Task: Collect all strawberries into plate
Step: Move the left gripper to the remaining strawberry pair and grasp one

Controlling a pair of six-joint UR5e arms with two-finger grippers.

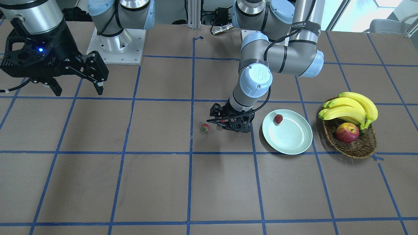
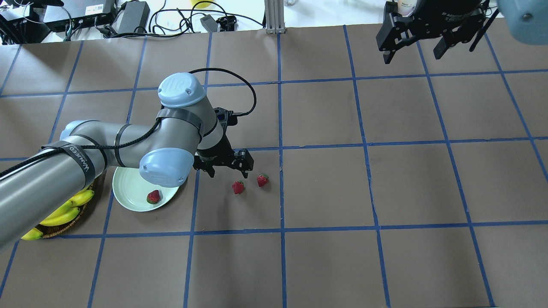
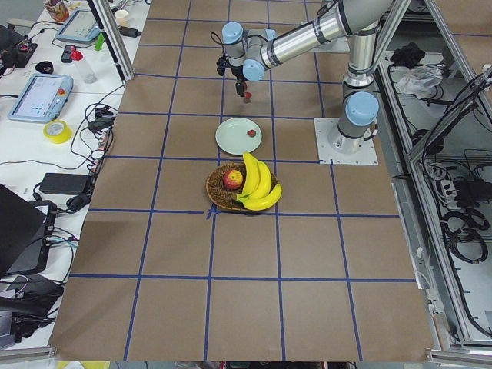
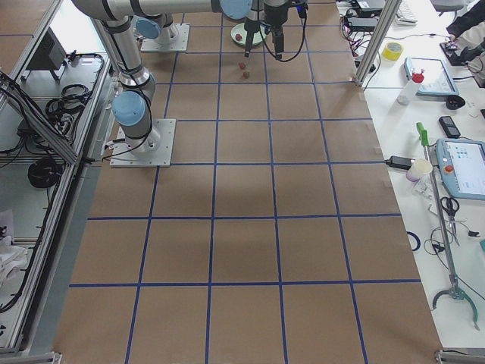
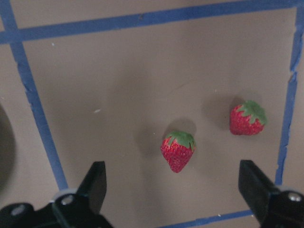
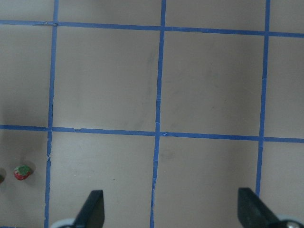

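The left claw [image 2: 228,172] hangs low over the worktop [image 2: 325,265] with its two fingers spread wide apart, gripping nothing. In its wrist view the first strawberry [image 5: 178,151] lies on the brown surface in the gap between the two fingers, touched by neither. Its green cap is on the far side and its red tip points back toward the claw, so its long axis runs across the line that joins the fingers. Just to the right of it, apart, lies the second strawberry [image 5: 247,118], tilted, with its cap turned up and to the right in that view. Both sit inside one square marked out by blue tape [image 2: 280,188], the second close to the tape line on the right.

To the left of the claw is the plate [image 2: 130,185], partly under the arm's elbow. The third strawberry [image 2: 153,196] rests inside it near the rim; which way it points is too small to tell. Further left stands a basket [image 1: 357,147] holding bananas [image 1: 351,107] and an apple [image 1: 346,133].

The right claw [image 2: 413,56] hangs high at the far right, well apart from all of this, its fingers also spread with nothing between them.
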